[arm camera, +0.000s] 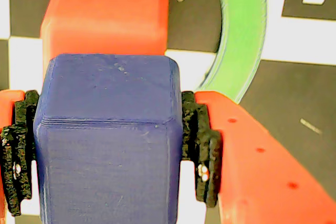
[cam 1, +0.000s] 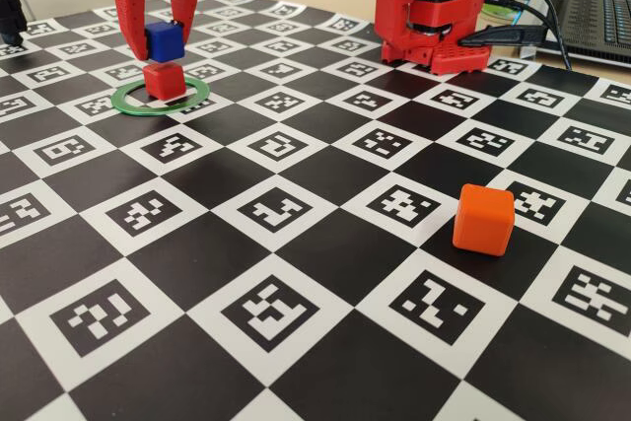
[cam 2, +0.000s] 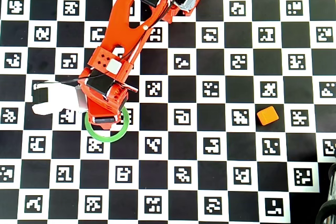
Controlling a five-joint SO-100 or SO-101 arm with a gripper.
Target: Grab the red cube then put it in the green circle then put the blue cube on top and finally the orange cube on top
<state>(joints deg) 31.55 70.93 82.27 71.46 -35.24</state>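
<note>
Inside the green circle (cam 1: pixel 161 99) the red cube (cam 1: pixel 164 81) is placed, end effector (cam 1: pixel 163 39) clamped on the blue cube (cam 1: pixel 165 41) just above it, unreleased; orange cube (cam 1: pixel 484 219) waits well apart on the surface (cam 1: pixel 296 273).

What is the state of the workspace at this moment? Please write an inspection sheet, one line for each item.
Surface: checkerboard mat with black squares and printed marker tiles, flat.
Red cube: stands inside the green circle.
Blue cube: held between the fingers, directly above the red cube; whether the two touch cannot be told.
Orange cube: alone on the mat, far from the ring, untouched.
Clutter: nothing seen on the mat.
Gripper: shut on the blue cube; the black pads press on both of its sides in the wrist view.
Cables: black cables run from the arm base toward the right edge.
Surroundings: laptop on the table behind the mat.
</note>
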